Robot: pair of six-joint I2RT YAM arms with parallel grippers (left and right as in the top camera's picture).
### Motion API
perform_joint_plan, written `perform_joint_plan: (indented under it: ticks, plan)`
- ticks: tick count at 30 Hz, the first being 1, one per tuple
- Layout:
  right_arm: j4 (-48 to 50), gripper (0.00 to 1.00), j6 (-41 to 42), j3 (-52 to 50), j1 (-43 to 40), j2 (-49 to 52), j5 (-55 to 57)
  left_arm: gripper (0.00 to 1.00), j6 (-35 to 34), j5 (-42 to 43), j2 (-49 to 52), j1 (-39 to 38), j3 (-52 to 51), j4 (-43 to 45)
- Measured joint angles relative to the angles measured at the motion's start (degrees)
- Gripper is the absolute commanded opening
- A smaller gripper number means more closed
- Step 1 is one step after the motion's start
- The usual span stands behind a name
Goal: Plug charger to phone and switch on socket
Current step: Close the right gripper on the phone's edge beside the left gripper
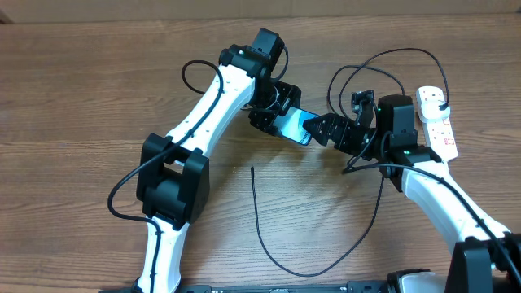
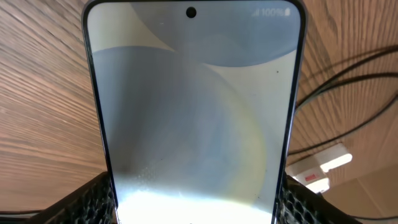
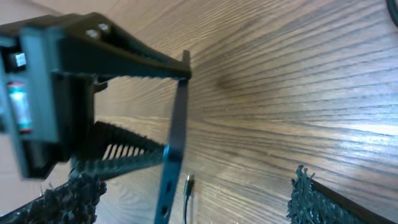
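The phone (image 1: 291, 124) is off the tabletop (image 1: 81, 81), grasped by the left gripper (image 1: 277, 114). The left wrist view shows its lit screen rising between the 2 fingers, which press on its long edges. In the right wrist view the same phone is seen edge-on, pinched between those ribbed fingers.

The right gripper (image 1: 319, 130) sits at the phone's free end with its jaws spread wide and that end between them.

The charger cable (image 1: 269, 244) lies loose on the tabletop in a big loop. Its small tip (image 1: 252, 169) rests on the wood well apart from the phone and below it in the overhead view, touched by neither gripper. The other end runs up toward the power strip (image 1: 440, 126) at the right edge. It looks as if it reaches the strip, but the pictures are too small to tell whether the plug is seated.

Judging from this, only the first part is done: the phone is picked up and presented. Of the 2 named steps, neither is finished. The tip has yet to be picked up, probably by the open right gripper, and pushed into the phone's port. The switch on the power strip has yet to be pressed, and its position cannot be read here.
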Motion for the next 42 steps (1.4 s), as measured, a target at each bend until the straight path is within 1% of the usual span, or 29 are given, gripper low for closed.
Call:
perform_joint_plan:
  ticks: [11,20,24,28,30,34,42]
  plan:
    - [1.2,1.00,5.0,0.0,0.0,1.4,0.8,0.04,-1.4,1.8,0.0,-0.7,0.0,0.9]
    - [1.7,1.00,6.5,0.0,0.1,1.4,0.9,0.04,-1.6,3.4,0.0,-1.0,0.0,0.9]
    - [1.7,0.95,6.7,0.0,0.3,1.4,0.9,0.04,-1.9,3.7,0.0,-1.8,0.0,0.9]
    - [1.7,0.87,6.8,0.0,0.4,1.4,1.1,0.04,-2.4,3.7,0.0,-3.0,0.0,1.8]
    - [1.7,0.86,6.7,0.0,0.4,1.4,1.2,0.04,-2.7,3.7,0.0,-3.4,0.0,2.2]
    - [1.7,0.77,6.7,0.0,0.5,1.4,1.5,0.04,-2.9,3.3,0.0,-4.2,0.0,2.6]
    - [0.5,0.73,6.7,0.2,2.9,1.4,6.0,0.04,-3.8,1.9,0.0,-5.1,0.0,2.6]
